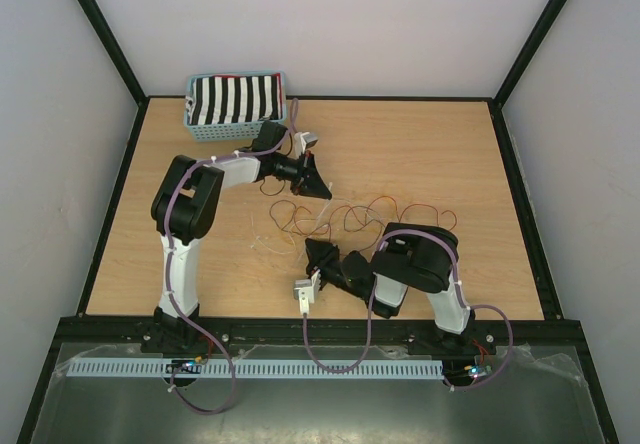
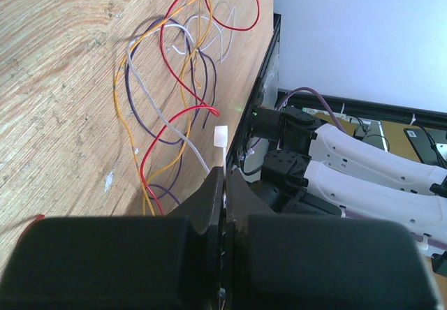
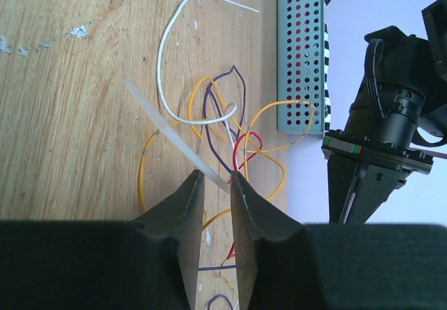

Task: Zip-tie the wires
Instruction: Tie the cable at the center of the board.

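Pairs white-shelled links with bulky black joints on left arm (image 1: 185, 274) and right arm (image 1: 452, 312). Carries purple cables (image 1: 338, 370) looped along each, cinched by small white bands. Ends in matte black, wedge-shaped fingers (image 3: 185, 212).

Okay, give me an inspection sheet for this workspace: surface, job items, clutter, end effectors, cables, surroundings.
Surface: wooden table, with pale scuffs in places.
Job's things: wires in loose tangled loops mid-table, not yet bundled; zip tie held upright, its tail reaching down to the right end effector.
Clutter: basket with a striped cloth at the far left corner.
End effectors: left end effector shut on the zip tie; right end effector slightly open around the same zip tie's tail.
Cables: purple cables run along both arms and loop at the near edge.
Surroundings: white walls, black frame.
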Tool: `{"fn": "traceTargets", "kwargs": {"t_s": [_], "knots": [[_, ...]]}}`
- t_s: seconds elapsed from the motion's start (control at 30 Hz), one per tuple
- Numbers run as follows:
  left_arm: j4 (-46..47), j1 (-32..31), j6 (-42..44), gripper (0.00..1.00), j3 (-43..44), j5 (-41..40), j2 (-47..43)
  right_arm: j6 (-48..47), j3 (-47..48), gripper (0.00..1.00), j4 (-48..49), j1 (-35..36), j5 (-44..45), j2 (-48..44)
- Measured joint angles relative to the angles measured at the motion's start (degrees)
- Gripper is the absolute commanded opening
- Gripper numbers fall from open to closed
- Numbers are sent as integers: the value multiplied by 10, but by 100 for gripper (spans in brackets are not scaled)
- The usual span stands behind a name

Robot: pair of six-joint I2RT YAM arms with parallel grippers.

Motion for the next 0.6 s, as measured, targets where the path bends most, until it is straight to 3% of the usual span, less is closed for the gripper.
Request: {"fn": "traceTargets", "kwargs": {"t_s": [0.17,0.4,0.6], "knots": [[0,0,0,0,0,0,0,3,0,22,0,2,0,0],[-1,0,0,0,0,0,0,16,0,0,1,2,0,0],[-2,0,4,0,-3,0,0,50,-14,0,1,2,0,-14]]}}
